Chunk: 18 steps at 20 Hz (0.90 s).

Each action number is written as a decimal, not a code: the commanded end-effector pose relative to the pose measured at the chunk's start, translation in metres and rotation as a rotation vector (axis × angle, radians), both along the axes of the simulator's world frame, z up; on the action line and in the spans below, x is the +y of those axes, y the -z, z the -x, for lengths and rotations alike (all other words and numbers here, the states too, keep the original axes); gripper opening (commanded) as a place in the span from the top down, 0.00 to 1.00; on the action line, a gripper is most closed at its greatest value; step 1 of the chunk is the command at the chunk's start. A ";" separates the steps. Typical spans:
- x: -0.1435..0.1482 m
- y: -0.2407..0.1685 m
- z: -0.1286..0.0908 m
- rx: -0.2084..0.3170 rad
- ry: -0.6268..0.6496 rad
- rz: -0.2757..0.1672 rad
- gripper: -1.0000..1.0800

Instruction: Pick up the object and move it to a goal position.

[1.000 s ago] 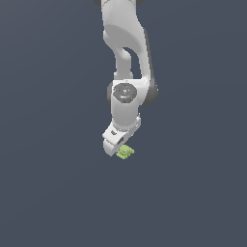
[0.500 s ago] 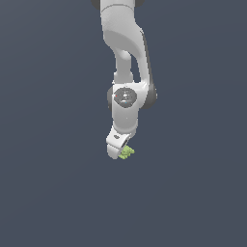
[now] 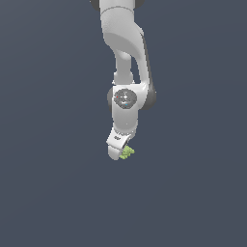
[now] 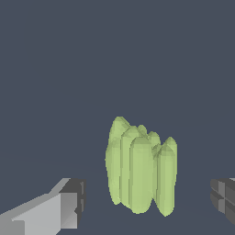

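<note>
You have the object between the spread fingers, touching neither; gripper directly above it.

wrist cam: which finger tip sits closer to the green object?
Neither touches. The lighter finger with the grey pad has the smaller gap to the object; the dark pad at the opposite edge stands farther off.
</note>
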<state>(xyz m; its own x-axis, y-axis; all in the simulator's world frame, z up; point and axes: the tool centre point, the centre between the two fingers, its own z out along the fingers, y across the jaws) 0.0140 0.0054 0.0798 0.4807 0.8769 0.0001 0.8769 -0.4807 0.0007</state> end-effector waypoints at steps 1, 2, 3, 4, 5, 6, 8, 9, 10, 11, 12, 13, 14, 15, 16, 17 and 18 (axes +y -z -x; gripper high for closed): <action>0.000 0.007 0.000 0.001 -0.001 0.000 0.04; 0.000 0.011 0.001 0.001 -0.001 0.000 0.04; 0.000 0.016 0.001 0.001 -0.002 0.000 0.04; 0.000 0.021 0.001 0.001 -0.002 0.000 0.04; 0.000 0.027 0.001 0.001 -0.003 0.000 0.04; 0.000 0.032 0.001 0.001 -0.004 0.000 0.04; 0.000 0.041 0.002 0.001 -0.005 0.000 0.04; 0.000 0.043 0.001 0.001 -0.005 0.000 0.04; 0.000 0.046 0.001 0.001 -0.005 0.000 0.04; 0.000 0.047 0.001 0.001 -0.005 0.000 0.04; 0.000 0.047 0.000 0.001 -0.005 0.000 0.04; 0.000 0.048 0.000 0.001 -0.005 0.000 0.04; 0.000 0.048 0.000 0.001 -0.005 0.000 1.00; 0.000 0.048 0.000 0.001 -0.005 0.000 1.00; 0.000 0.048 0.000 0.001 -0.005 0.000 1.00; 0.000 0.048 0.000 0.001 -0.005 0.000 1.00; 0.000 0.048 0.000 0.001 -0.005 0.000 1.00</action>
<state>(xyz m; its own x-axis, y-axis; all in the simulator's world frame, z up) 0.0173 0.0037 0.0373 0.4786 0.8780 0.0036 0.8780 -0.4786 0.0097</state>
